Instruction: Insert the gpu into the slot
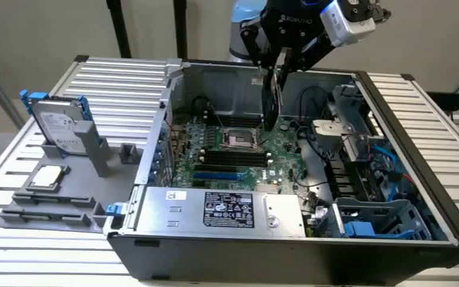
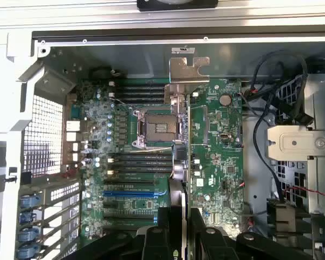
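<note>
A: Biggest thing first?
B: Slatted metal surface [image 1: 444, 119], carrying an open dark computer case [image 1: 293, 254]. On the exterior view's left of the case, a grey fixture [image 1: 54, 203] with a hard drive [image 1: 58, 122] standing upright in it.
A: Inside the case?
B: Green motherboard [image 2: 222, 157] flat on the case floor, and a silver labelled power-supply box [image 1: 222, 209] along the wall nearest the exterior view. On the board, a square silver CPU socket [image 1: 240, 139], with black memory slots [image 1: 233, 158] just beside it.
A: Whereabouts of the gpu [image 1: 274, 101]?
B: Up off the board, held. Hangs upright and edge-on as a thin black card, over the part of the board beside the CPU socket, with a metal bracket [image 2: 187, 73] at its far end.
A: State of the jaws?
B: Drawn in narrow on the gpu, one against each flat face, at the end opposite the bracket. Belong to the black gripper [image 2: 182, 215] hanging above the case.
A: And the slot [image 2: 135, 193]?
B: Long, narrow, bright blue, lying on the board beyond the memory slots from the socket. Not touching the gpu; runs crosswise to the card's edge in the wrist view, with the gpu not yet seated in it
</note>
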You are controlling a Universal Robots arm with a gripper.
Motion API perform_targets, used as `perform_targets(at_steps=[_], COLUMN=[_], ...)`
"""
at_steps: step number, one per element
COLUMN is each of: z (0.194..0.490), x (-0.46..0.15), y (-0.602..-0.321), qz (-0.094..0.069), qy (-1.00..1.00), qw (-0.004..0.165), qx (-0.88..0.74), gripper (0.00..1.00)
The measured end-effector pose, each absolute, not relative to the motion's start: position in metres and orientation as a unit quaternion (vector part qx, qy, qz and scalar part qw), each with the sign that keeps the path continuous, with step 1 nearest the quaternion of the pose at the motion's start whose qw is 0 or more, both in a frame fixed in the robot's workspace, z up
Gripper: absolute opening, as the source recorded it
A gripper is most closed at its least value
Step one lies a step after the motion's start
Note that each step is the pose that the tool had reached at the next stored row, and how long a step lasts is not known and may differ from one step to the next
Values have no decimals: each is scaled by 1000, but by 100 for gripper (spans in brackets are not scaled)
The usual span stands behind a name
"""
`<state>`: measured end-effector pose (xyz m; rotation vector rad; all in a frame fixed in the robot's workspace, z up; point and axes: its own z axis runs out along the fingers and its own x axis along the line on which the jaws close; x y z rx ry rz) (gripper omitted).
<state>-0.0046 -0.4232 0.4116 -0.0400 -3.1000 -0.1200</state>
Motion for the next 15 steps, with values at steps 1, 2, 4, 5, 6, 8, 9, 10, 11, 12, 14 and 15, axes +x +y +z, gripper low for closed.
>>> perform_targets(at_steps=[1,2,4,5,6,8,9,10,11,12,14,15], z=[412,412,412,412,412,412,412,412,412,412,412,412], x=[-5,-5,-5,-5,-5,-5,-5,-5,-5,-5,-5,-5], y=[-423,-423,-423,-423,-423,-423,-423,-423,-423,-423,-423,-423], qz=[-39,-39,-39,-39,-39,-39,-39,-39,-39,-39,-39,-39], qy=[-999,-999,-999,-999,-999,-999,-999,-999,-999,-999,-999,-999], qw=[19,20,20,20,19,19,19,20,19,19,20,20], qx=[-13,-13,-13,-13,-13,-13,-13,-13,-13,-13,-13,-10], gripper=[26,26,26,26,26,26,26,26,26,26,26,26])
